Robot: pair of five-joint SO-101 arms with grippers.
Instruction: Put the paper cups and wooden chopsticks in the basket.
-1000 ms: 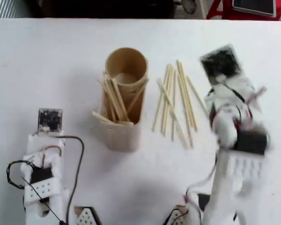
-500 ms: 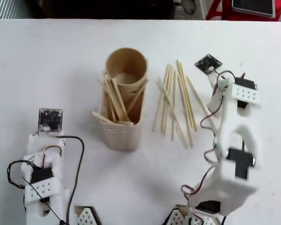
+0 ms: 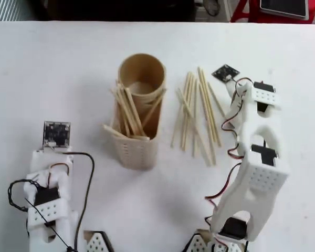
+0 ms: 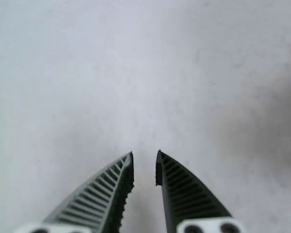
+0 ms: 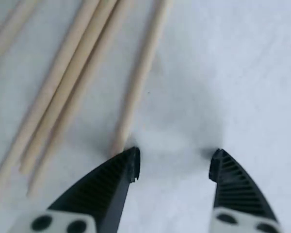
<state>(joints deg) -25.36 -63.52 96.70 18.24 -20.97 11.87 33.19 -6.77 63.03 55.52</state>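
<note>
**Cup and some chopsticks in the basket, more sticks loose beside it**

In the high view the basket [image 3: 132, 153], a pale beige one with small holes in its wall, stands at the centre of the white table [image 3: 68, 63]. A brown paper cup [image 3: 142, 79] stands in it, rising well above the rim with its mouth open. I can see nothing lying inside the cup. Several wooden chopsticks [image 3: 127, 111] are also in the basket. They lean in the space between the cup and the basket wall, mostly on the cup's left and front, and one slants across its right side.

Just right of the basket, a spread of loose chopsticks [image 3: 195, 115] lies flat on the table. They run roughly from upper to lower frame, some crossing one another, and none touches the basket.

The right arm [image 3: 254, 168] stretches up the right side of the frame, with its wrist beside the right edge of the loose sticks. In the right wrist view the right gripper [image 5: 174, 162] has its dark fingers spread well apart and holds nothing. One fingertip [image 5: 128, 160] is at the near end of a single chopstick [image 5: 138, 82], and three more sticks [image 5: 63, 92] lie side by side just beyond it.

The left arm [image 3: 48, 184] sits at the lower left of the frame, well apart from the basket. In the left wrist view the left gripper [image 4: 144, 167] points at bare table. Its ribbed fingers are drawn almost together, with a thin slit between the tips and nothing in it.
</note>
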